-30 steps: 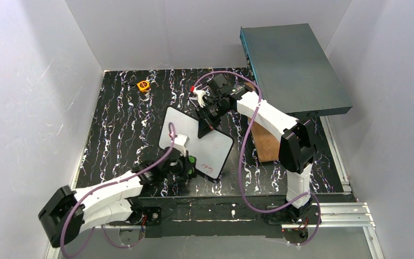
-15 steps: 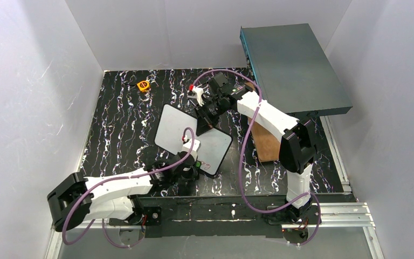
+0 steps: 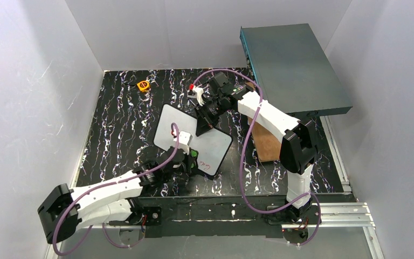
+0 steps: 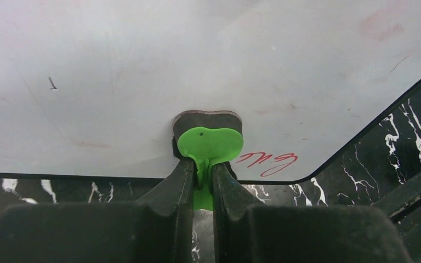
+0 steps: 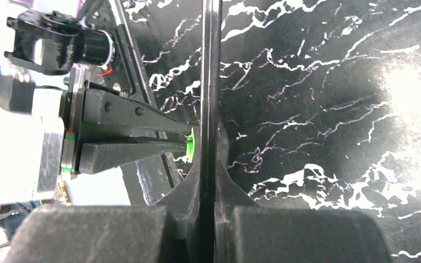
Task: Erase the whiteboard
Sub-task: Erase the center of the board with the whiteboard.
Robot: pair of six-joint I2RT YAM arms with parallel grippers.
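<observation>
The whiteboard [image 3: 170,129] is a small white board with a thin black frame, held tilted over the black marbled table. My right gripper [image 3: 205,123] is shut on its far edge, seen edge-on in the right wrist view [image 5: 209,82]. My left gripper [image 3: 191,160] is shut on a green eraser [image 4: 208,145] with a dark felt pad, pressed against the board face [image 4: 142,71] near its lower edge. Red handwriting [image 4: 267,161] sits just right of the eraser, near the board's rounded corner. A faint red smear [image 4: 381,24] shows at upper right.
A large grey-teal metal box [image 3: 294,67] stands at the back right on a brown wooden board [image 3: 267,141]. A small yellow-orange object [image 3: 143,85] lies at the back left. White walls enclose the table.
My left gripper with the eraser has swept over the board's lower part, right and then back left. The board shifted slightly left between the first two frames. The right gripper kept its hold.
</observation>
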